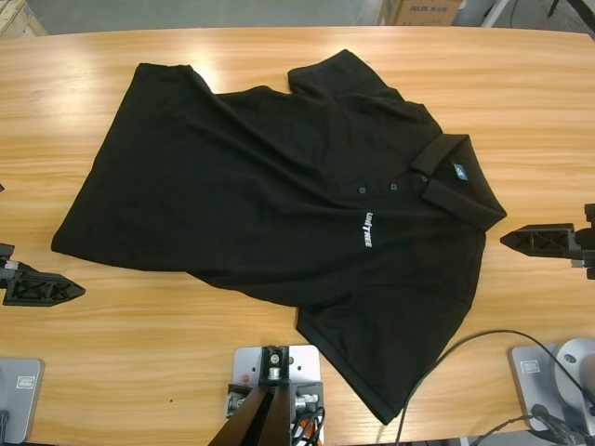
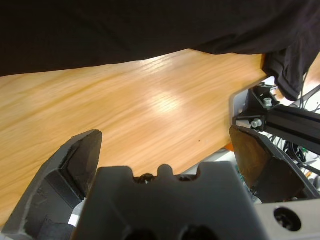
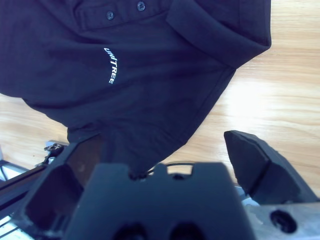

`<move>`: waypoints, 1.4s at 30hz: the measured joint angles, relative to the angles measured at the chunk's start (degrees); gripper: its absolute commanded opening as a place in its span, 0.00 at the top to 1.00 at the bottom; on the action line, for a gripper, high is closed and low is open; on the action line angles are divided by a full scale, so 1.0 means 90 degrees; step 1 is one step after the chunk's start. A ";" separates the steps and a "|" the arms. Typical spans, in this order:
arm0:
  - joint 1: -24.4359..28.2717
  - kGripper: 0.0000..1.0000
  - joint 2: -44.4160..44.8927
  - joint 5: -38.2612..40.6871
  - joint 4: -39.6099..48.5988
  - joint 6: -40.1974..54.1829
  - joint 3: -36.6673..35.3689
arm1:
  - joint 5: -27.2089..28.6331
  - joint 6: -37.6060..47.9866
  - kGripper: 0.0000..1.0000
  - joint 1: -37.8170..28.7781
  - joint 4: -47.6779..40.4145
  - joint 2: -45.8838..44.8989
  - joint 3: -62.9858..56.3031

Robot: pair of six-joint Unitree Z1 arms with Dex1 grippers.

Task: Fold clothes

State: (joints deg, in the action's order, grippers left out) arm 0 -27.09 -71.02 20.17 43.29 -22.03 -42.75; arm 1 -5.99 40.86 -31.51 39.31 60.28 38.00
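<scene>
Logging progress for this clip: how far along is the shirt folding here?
Nothing looks folded yet. The black polo shirt lies spread across the wooden table, collar toward the right edge, one sleeve slightly turned over at the top. Nothing is in hand: the left gripper and right gripper sit open at opposite table edges, off the fabric. All the folding is left.

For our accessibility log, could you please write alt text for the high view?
A black polo shirt lies spread face up and slightly rumpled on a long wooden table, collar toward the right, white chest lettering showing. One black gripper rests at the left edge and another at the right edge near the collar, neither touching the shirt.
</scene>
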 measured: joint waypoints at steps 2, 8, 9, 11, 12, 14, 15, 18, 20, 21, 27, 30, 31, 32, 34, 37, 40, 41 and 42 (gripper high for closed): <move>0.0000 0.00 -0.0012 0.0000 0.0000 0.0000 0.0000 | 0.0000 0.0000 0.02 0.0000 0.0000 0.0000 0.0000; 0.0000 0.00 -0.0015 0.0000 0.0000 0.0000 0.0000 | 0.0000 0.0000 0.02 0.0000 0.0000 0.0000 0.0000; 0.0000 0.00 -0.0015 0.0000 0.0000 0.0000 0.0000 | 0.0000 0.0000 0.02 0.0000 0.0000 0.0000 0.0000; 0.0000 0.00 -0.0016 0.0000 0.0000 0.0000 0.0000 | 0.0000 0.0000 0.02 0.0000 0.0000 0.0000 0.0000; 0.0000 0.00 -0.0017 0.0000 0.0000 0.0000 0.0000 | 0.0000 0.0000 0.02 0.0000 0.0000 0.0000 0.0000; 0.0000 0.00 -0.0029 0.0000 0.0000 0.0000 0.0000 | 0.0000 0.0000 0.02 0.0000 -0.0001 0.0000 0.0000; 0.0000 0.00 -0.0038 0.0000 0.0000 0.0000 0.0000 | 0.0000 0.0000 0.02 0.0000 -0.0003 0.0000 0.0000; 0.0000 0.00 -0.0049 0.0000 0.0000 0.0000 0.0000 | 0.0000 0.0000 0.01 0.0000 -0.0007 -0.0003 0.0000; -0.0003 0.00 -0.0060 0.0000 0.0000 0.0000 0.0000 | -0.0014 0.0000 0.01 0.0000 0.0010 -0.0033 0.0000; -0.0006 0.00 -0.0076 0.0000 0.0000 -0.0008 0.0000 | -0.0052 0.0059 0.01 0.0000 0.0044 -0.0099 -0.0003; -0.0011 0.00 -0.0293 0.0001 0.0000 -0.0815 0.0038 | -0.0220 0.0696 0.02 -0.0001 0.0088 -0.0742 -0.0127; -0.0011 0.00 -0.0315 0.0001 -0.0141 -0.1731 0.0380 | -0.0263 0.0749 0.02 -0.0070 0.0104 -0.0860 -0.0184; -0.0011 0.00 -0.0306 0.0000 -0.0305 -0.2123 0.0584 | -0.0263 0.0754 0.02 -0.0127 0.0103 -0.0883 -0.0202; -0.0012 0.00 -0.0261 -0.0037 -0.0505 -0.2560 0.0819 | -0.0264 0.0756 0.02 -0.0171 0.0093 -0.0887 -0.0226; -0.0012 0.00 -0.0028 -0.0368 -0.0768 -0.3369 0.1206 | -0.0264 0.0756 0.02 -0.0212 0.0046 -0.0887 -0.0287; 0.0131 0.00 0.0452 -0.0987 -0.1078 -0.3991 0.1380 | -0.0264 0.0756 0.02 -0.0252 -0.0001 -0.0886 -0.0354; 0.0365 0.00 0.0436 -0.1120 -0.1338 -0.3558 0.1285 | -0.0274 0.0756 0.02 -0.0294 -0.0032 -0.0882 -0.0398; 0.0468 0.00 0.0322 -0.1049 -0.1366 -0.3107 0.1157 | -0.0283 0.0756 0.02 -0.0301 -0.0047 -0.0881 -0.0419; 0.0569 0.00 0.0161 -0.0947 -0.1383 -0.2577 0.0990 | -0.0293 0.0755 0.02 -0.0304 -0.0066 -0.0876 -0.0437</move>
State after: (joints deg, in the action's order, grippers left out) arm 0 -21.97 -69.57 11.65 30.84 -45.22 -33.84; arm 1 -8.63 47.66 -34.24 38.72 52.40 34.07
